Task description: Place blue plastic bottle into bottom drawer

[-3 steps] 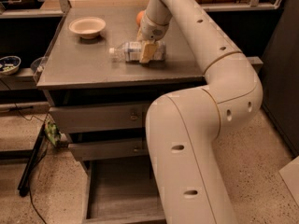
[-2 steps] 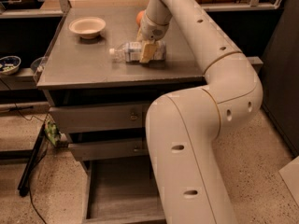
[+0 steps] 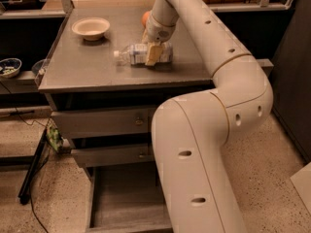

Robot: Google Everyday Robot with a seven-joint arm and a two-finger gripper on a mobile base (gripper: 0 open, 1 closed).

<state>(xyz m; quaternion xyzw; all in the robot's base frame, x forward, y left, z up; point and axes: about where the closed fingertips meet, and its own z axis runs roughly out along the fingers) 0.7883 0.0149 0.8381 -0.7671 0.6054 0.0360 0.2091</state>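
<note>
The gripper (image 3: 152,53) is at the far end of a big, smooth, cream arm (image 3: 209,130), low over the middle of the flat grey table (image 3: 77,69). It sits right on the blue plastic bottle (image 3: 132,54). I cannot tell if it is squeezing it.

The bottle is clear and round and lies on its side, with its white cap pointing left. A pale round bowl (image 3: 91,27) sits far left. An orange ball shape (image 3: 145,18) peeks out behind the gripper.

Down near the floor, the bottom drawer (image 3: 121,198) is pulled open, a wide grey tray.
</note>
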